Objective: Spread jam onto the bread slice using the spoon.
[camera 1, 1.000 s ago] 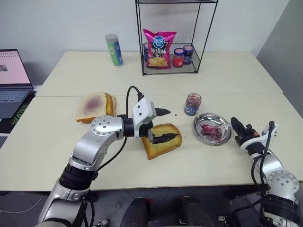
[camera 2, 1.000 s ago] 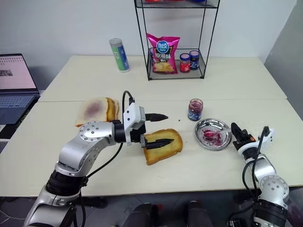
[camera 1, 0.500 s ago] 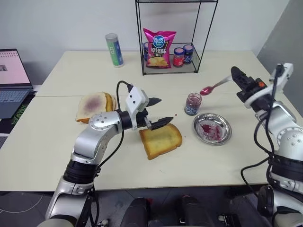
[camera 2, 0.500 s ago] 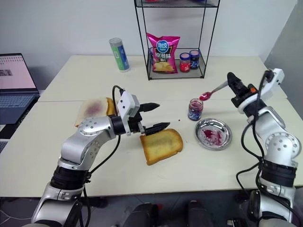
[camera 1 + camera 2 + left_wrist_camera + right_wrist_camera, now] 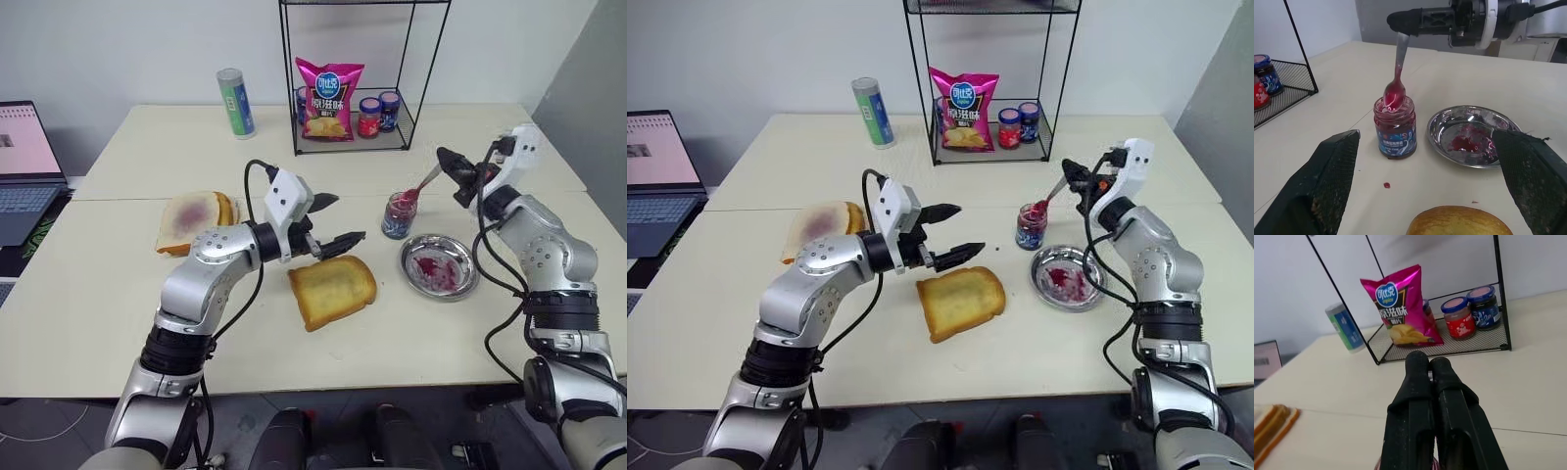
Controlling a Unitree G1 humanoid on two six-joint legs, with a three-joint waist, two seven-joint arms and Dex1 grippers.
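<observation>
Presently the right tool (image 5: 1070, 175) pinches the spoon (image 5: 1396, 73), bowl dipped at the jam (image 5: 1395, 128) jar's mouth to load it. The left tool (image 5: 954, 233) hangs spread well above the bread slice (image 5: 960, 301) on the counter (image 5: 715, 323), likely ready to steady it.

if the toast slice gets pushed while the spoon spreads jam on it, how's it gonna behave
The bread slice looks toasted, so probably stiff and light; lying flat on the smooth table, it would likely slide rather than tip. Nothing pins it: the left tool stands open above its edge. The crust may crumble under hard pressing.
</observation>
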